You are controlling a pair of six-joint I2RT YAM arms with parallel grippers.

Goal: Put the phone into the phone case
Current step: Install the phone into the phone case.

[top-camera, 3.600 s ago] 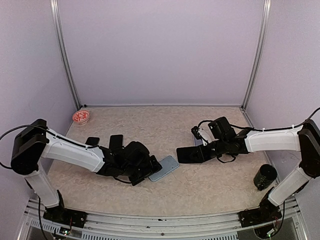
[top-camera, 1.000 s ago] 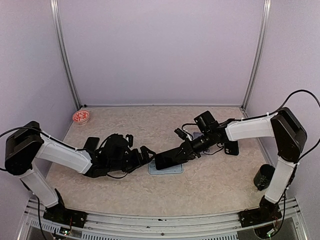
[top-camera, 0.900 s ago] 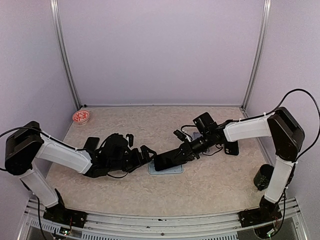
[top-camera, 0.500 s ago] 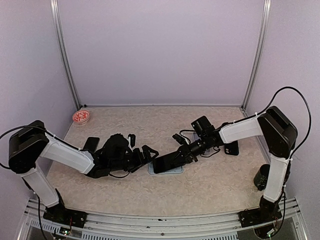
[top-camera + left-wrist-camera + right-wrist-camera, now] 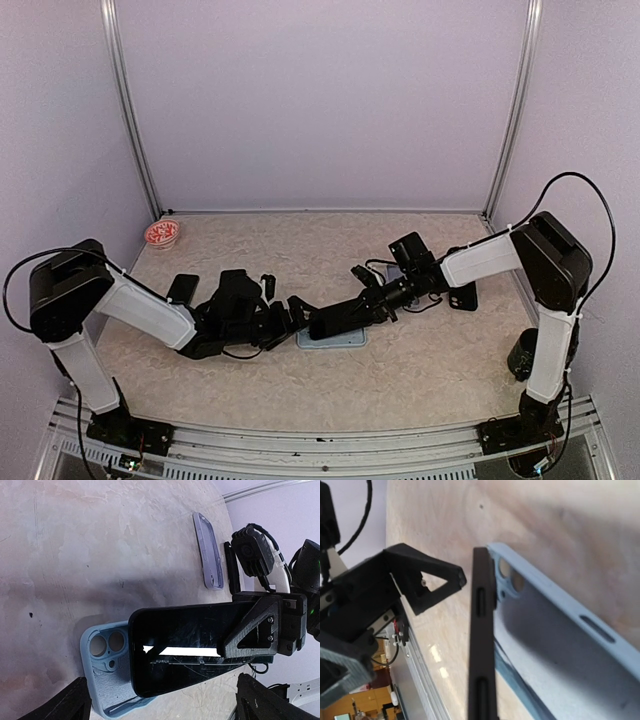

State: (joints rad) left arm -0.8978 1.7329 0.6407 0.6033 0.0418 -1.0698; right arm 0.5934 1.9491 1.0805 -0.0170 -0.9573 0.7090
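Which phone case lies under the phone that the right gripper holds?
The light blue case, open side up beneath the phone. The lavender case lies apart, with nothing over it.

Black phone (image 5: 180, 627), light-blue case (image 5: 106, 682), mottled beige table (image 5: 300, 250).

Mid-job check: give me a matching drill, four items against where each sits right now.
Items:
1 phone
2 blue case
3 red dish
4 black cup

Places:
A far left corner of the table
B lying flat, beneath the phone
C near right side
D held tilted in the right gripper

Pairs: 1-D, 2-B, 3-A, 4-C
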